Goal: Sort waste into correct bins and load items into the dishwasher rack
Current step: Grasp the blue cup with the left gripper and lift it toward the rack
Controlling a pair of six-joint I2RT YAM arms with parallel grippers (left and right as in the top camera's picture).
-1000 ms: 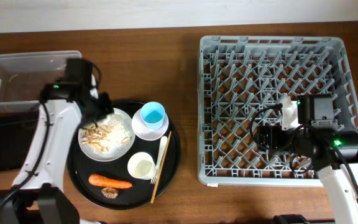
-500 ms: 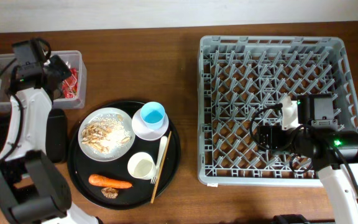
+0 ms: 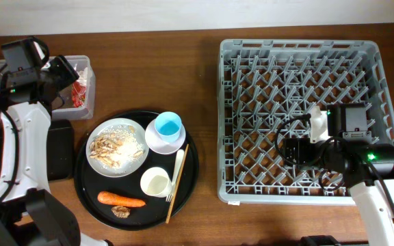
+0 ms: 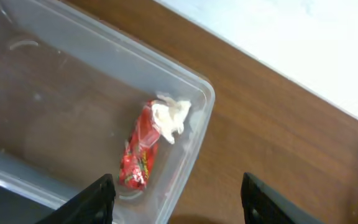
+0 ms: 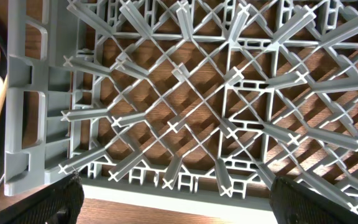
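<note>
The red-and-white snack wrapper [image 4: 145,148] lies inside the clear tub [image 4: 194,140] near its right end, also visible from above [image 3: 81,90]. My left gripper [image 4: 179,205] hovers over that end of the tub [image 3: 87,67], open and empty, above the wrapper and apart from it. On the round black tray [image 3: 191,171] sit a white plate [image 3: 134,130] with beige scraps [image 3: 115,149], a light blue cup [image 3: 168,126], a white cup [image 3: 156,182], a fork [image 3: 178,166], chopsticks [image 3: 175,195], a carrot [image 3: 122,199] and a brown morsel [image 3: 120,212]. My right gripper [image 5: 179,205] is open over the grey rack [image 5: 185,106].
The shallow black rectangular tray [image 3: 61,150] lies below the tub, partly under my left arm. The rack [image 3: 299,51] fills the table's right half; my right arm [image 3: 347,133] rests over its front right part. Bare wood separates the round tray from the rack.
My left arm swung from the plate up to the clear tub. Its jaws opened and a white scrap dropped into the tub. The right arm has not moved.
</note>
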